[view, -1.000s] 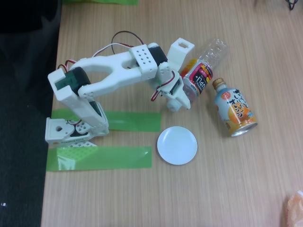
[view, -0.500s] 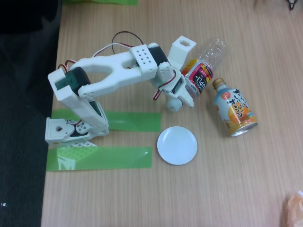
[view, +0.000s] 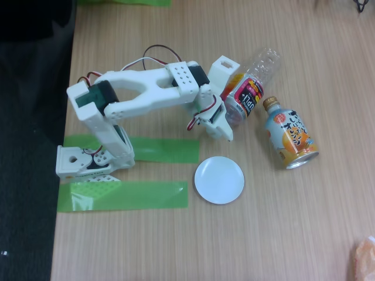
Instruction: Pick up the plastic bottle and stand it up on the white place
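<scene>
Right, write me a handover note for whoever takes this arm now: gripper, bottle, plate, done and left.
Gripper: at the cap end of the clear ribbed plastic bottle with the pink, red and yellow label; whether its fingers are closed on it cannot be told from this fixed view.
Bottle: lying tilted on the wooden table, next to the orange-and-pale-blue metal bottle-can.
Small round white plate: bare, below the gripper in the view, beside the green tape strips.
Done: approach to the bottle.
Left: secure the grasp, lift, stand the bottle upright on the plate.

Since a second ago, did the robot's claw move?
Yes. The gripper moved down a little, and still sits by the plastic bottle, which stayed put.
</scene>
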Motion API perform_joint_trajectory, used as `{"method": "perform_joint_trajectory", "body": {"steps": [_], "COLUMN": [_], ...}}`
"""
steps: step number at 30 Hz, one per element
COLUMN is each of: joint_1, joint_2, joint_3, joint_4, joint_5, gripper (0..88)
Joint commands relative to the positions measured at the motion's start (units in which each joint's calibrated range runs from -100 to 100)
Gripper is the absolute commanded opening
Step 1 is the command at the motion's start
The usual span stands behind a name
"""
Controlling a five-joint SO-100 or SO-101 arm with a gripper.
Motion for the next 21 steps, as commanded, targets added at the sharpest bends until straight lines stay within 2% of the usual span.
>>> {"method": "perform_joint_trajectory", "body": {"steps": [1,13,18,21], "joint_1": [0.1,0.2,0.2,0.2], "joint_2": [0.0,0.1,0.1,0.1], "joint_3": [-0.1,-0.1,-0.1,0.0], "joint_4": [-0.4,-0.5,-0.5,-0.5], "joint_5": [0.1,-0.1,0.0,0.2], "gripper": [36.9,35.8,21.7,16.6]}}
